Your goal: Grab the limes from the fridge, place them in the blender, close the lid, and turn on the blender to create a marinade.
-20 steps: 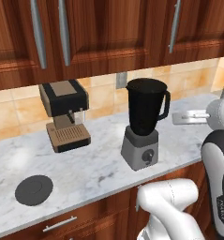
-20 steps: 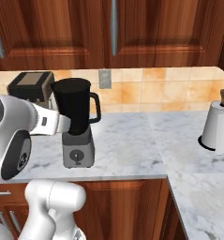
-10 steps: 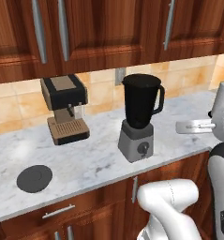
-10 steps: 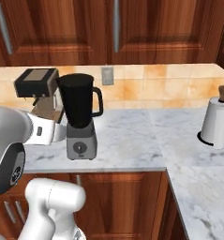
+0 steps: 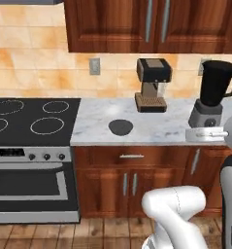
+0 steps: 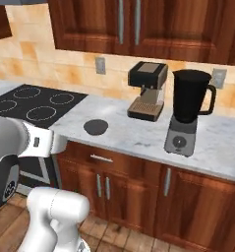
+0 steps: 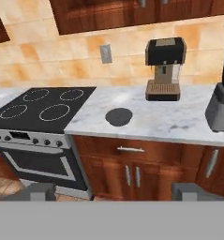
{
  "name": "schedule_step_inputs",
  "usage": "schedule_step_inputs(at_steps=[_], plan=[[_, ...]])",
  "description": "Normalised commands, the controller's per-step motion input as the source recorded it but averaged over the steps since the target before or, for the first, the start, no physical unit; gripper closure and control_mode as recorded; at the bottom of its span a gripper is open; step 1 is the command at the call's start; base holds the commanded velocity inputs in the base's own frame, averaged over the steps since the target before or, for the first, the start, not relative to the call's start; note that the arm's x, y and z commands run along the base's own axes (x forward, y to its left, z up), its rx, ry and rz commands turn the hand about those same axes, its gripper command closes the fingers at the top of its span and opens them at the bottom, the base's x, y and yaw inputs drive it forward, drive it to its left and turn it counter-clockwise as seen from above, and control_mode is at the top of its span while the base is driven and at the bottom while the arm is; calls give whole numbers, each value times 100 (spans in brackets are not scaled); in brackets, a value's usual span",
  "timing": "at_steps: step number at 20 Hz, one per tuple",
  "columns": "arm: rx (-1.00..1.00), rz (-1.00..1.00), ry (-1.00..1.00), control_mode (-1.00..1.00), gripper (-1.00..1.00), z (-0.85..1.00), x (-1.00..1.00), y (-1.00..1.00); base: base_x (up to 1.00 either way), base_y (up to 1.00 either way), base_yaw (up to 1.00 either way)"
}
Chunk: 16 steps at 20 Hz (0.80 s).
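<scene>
Facing the counter, hand [image 7: 112, 191] spread wide, empty, lid [image 7: 119, 116] well ahead, blender [image 7: 222, 96] rightward.

counter [image 5: 93, 127]: lid [image 5: 121, 127] left of coffee machine [image 5: 152, 84] | blender [image 5: 212, 94] right | stove [image 5: 32, 119] far left

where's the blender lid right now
The flat round dark-grey lid lies on the white marble counter, off the jar, between the black stovetop on its left and the brown-and-black coffee machine behind it to the right.
</scene>
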Motion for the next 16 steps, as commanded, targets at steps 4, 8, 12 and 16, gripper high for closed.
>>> schedule_step_inputs(at_steps=[4, 8, 12, 16], plan=[[0, 0, 0, 100, -100, 0, 0, 0, -61, 100, 78], [0, 0, 0, 100, -100, 0, 0, 0, -29, 100, 62], [0, 0, 0, 100, -100, 0, 0, 0, -1, 100, 42], [0, 0, 0, 100, -100, 0, 0, 0, 23, 100, 19]])
